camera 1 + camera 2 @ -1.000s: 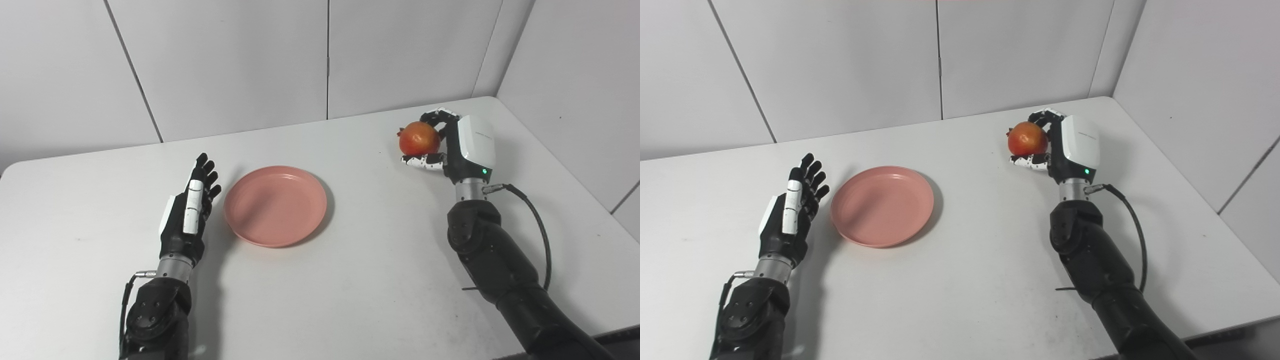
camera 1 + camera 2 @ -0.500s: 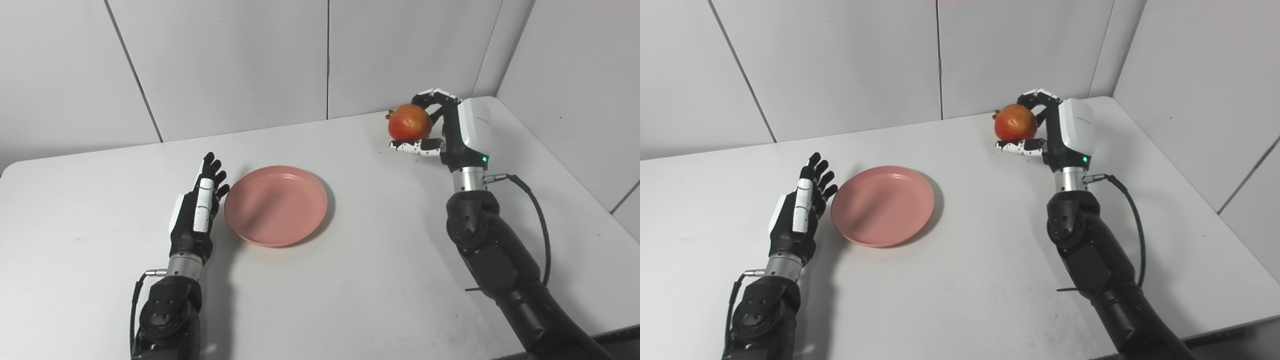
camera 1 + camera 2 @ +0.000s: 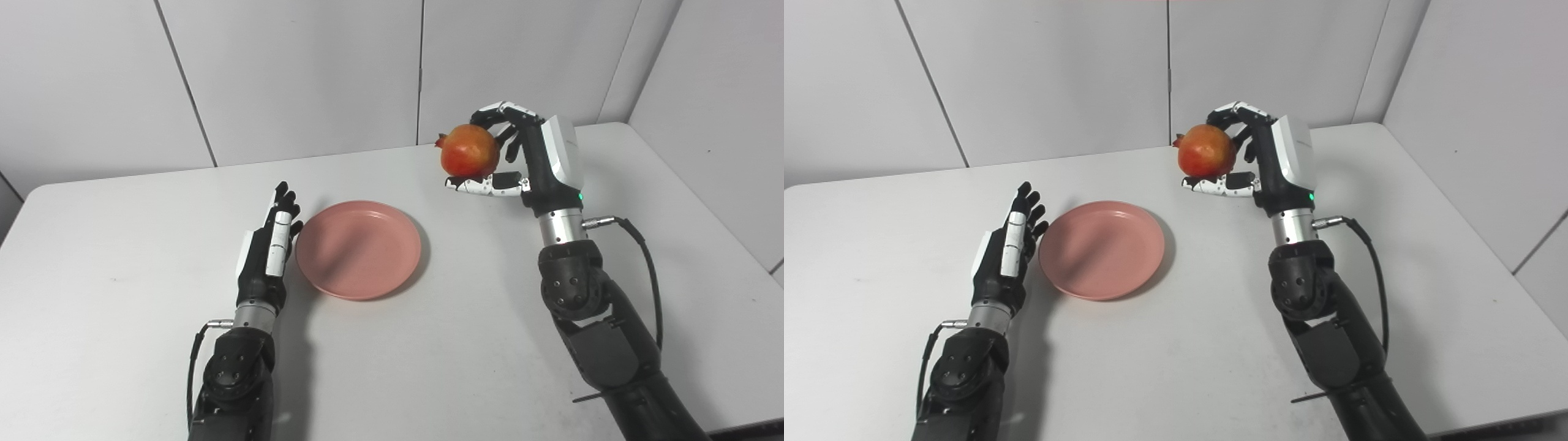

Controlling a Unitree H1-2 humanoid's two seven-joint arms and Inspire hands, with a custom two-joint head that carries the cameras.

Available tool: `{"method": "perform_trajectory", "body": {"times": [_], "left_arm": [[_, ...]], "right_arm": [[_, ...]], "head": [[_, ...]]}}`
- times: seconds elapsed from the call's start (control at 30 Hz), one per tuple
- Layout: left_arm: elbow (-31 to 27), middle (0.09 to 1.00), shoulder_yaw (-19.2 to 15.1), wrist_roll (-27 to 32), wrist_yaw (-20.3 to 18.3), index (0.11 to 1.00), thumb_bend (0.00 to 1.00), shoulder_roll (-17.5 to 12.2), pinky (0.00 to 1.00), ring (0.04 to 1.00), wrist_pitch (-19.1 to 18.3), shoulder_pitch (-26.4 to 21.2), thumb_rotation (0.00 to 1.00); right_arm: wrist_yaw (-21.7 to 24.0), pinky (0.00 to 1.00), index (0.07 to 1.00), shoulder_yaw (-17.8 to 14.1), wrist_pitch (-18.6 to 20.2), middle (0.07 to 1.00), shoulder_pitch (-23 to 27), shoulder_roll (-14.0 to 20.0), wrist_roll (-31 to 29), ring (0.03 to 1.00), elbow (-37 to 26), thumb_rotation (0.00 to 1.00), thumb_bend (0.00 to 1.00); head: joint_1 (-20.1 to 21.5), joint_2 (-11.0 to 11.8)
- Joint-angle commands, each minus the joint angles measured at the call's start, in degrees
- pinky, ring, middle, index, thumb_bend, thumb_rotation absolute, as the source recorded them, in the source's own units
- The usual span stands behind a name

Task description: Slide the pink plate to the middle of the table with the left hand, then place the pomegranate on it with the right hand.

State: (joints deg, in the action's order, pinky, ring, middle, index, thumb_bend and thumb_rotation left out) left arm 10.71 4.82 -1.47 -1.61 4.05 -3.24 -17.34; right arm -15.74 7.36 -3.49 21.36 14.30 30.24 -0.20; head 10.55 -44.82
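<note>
Nearer plate (image 3: 358, 249), pomegranate (image 3: 470, 150) carried leftward, higher

The right hand (image 3: 527, 162) is holding the pomegranate (image 3: 470, 150) up in the air, and nothing is standing between it and the pink plate (image 3: 358, 248). The plate's top is lying bare. The left hand (image 3: 269, 251) is standing flat against the plate's left rim, blocking that side only.
</note>
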Motion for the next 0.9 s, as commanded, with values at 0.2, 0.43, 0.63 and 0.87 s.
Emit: {"method": "perform_trajectory", "body": {"times": [0.2,0.43,0.63,0.87], "left_arm": [[-1.5,0.987,0.4,-2.0,2.2,0.992,0.69,1.7,0.94,0.973,0.5,-2.8,1.00],[-1.9,0.983,0.4,-2.2,2.6,0.986,0.72,2.5,0.95,0.972,-0.1,-2.7,1.00],[-2.2,0.984,0.6,-2.7,2.7,0.987,0.72,2.7,0.94,0.972,-0.4,-2.5,1.00],[-2.5,0.983,0.5,-2.8,2.8,0.985,0.72,3.1,0.94,0.972,-0.5,-2.6,1.00]], "right_arm": [[2.9,0.28,0.543,1.8,-2.6,0.491,2.9,-4.2,0.3,0.362,-2.8,0.00,0.51],[2.8,0.24,0.546,4.5,-5.4,0.473,4.2,-6.8,2.0,0.342,0.0,0.00,0.51],[3.8,0.23,0.519,6.2,-5.1,0.490,4.6,-8.4,3.1,0.363,2.0,0.00,0.51],[5.2,0.10,0.485,7.7,-3.9,0.469,5.0,-10.0,4.4,0.150,5.0,0.00,0.53]], "head": [[-3.5,-0.7],[-5.2,-1.2],[-5.7,-1.6],[-6.1,-2.7]]}}
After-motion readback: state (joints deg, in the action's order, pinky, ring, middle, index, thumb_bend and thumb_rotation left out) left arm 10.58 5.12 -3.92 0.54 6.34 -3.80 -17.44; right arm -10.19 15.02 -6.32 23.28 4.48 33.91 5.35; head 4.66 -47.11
